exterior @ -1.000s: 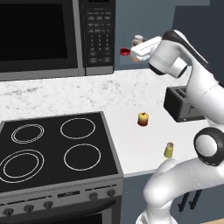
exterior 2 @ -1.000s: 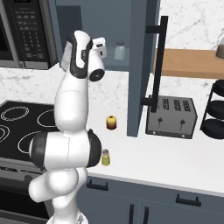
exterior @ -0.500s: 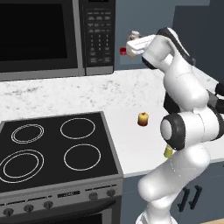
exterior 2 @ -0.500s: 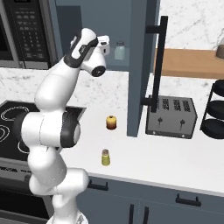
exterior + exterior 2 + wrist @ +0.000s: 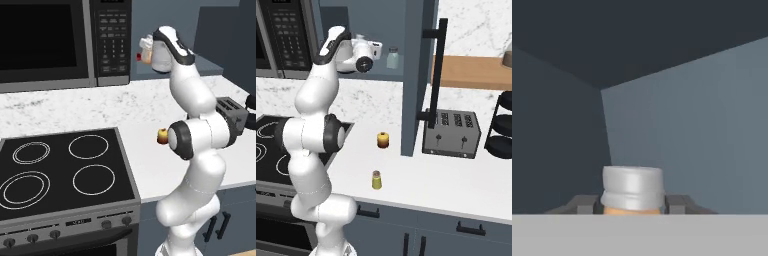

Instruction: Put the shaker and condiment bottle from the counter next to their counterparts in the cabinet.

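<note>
A white robot arm reaches up into the blue-grey cabinet (image 5: pixel 406 30). Its claw (image 5: pixel 633 206) is clenched around the orange condiment bottle (image 5: pixel 633 195), held beside the small red object on the cabinet shelf. The yellow-green shaker (image 5: pixel 376 180) stands on the white table (image 5: pixel 466 180), below the cabinet.

No text, brand or number can be read anywhere. The microwave's keypad (image 5: pixel 113 31) carries rows of small pale marks, too blurred to make out. The condiment bottle (image 5: pixel 632 191) shows no legible label.
</note>
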Robot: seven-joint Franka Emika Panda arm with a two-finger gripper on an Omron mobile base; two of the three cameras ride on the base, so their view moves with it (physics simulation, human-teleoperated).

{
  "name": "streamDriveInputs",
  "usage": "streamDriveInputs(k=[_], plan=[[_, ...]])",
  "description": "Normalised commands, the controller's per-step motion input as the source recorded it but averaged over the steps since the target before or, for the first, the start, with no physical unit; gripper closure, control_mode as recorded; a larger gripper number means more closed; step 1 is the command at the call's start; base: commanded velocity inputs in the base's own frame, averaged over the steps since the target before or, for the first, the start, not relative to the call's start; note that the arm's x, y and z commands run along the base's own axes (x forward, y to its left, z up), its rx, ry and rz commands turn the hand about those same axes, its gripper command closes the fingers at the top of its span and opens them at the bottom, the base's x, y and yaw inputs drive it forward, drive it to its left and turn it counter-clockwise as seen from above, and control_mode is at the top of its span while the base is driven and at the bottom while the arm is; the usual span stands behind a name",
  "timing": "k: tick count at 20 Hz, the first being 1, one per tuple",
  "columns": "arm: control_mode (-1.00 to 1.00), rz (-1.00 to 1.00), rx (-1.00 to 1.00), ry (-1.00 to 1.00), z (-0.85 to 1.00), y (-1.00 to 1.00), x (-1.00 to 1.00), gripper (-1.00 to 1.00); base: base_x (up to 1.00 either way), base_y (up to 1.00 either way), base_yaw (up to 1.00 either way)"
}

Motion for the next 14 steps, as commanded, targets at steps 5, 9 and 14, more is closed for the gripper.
streamDriveInputs(k=[5, 9, 14], plan=[[-1.00, 0.00, 0.00, 0.21, 0.00, 0.22, 0.15, -1.00, 0.00, 0.00, 0.00], [-1.00, 0.00, 0.00, -0.07, 0.00, -0.01, -0.27, -1.00, 0.00, 0.00, 0.00], [-1.00, 0.00, 0.00, -0.10, 0.00, -0.06, -0.31, -1.00, 0.00, 0.00, 0.00]])
